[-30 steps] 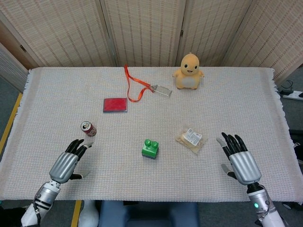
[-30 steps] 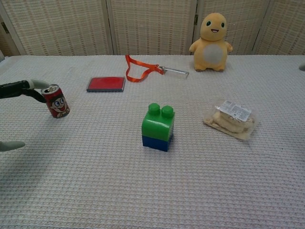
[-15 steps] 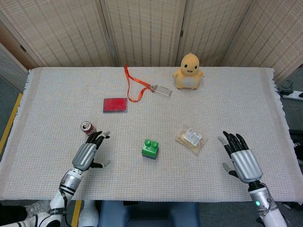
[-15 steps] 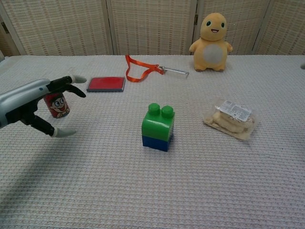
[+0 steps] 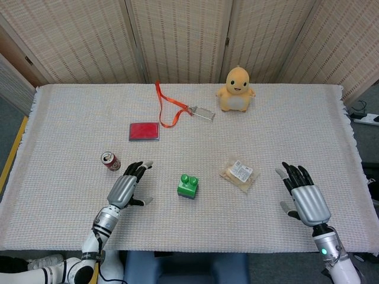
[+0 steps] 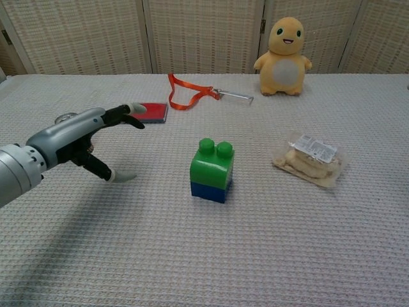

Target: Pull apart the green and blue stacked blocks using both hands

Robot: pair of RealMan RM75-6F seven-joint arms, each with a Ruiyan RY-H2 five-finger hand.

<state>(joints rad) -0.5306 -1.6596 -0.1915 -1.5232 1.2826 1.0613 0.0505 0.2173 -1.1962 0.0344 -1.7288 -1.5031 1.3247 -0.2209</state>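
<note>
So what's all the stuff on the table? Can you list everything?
Stacked blocks: one stack, green on blue, table middle.
Soda can: one, red, left side.
Flat case: one, red, behind the can.
Lanyard: one, orange strap with clear badge, far middle.
Plush toy: one, yellow, far side.
Snack packet: one, clear wrapper, right of the blocks.
Tablecloth: one, whitish, woven.
Left hand: open, left of the blocks.
Right hand: open, far right.
</note>
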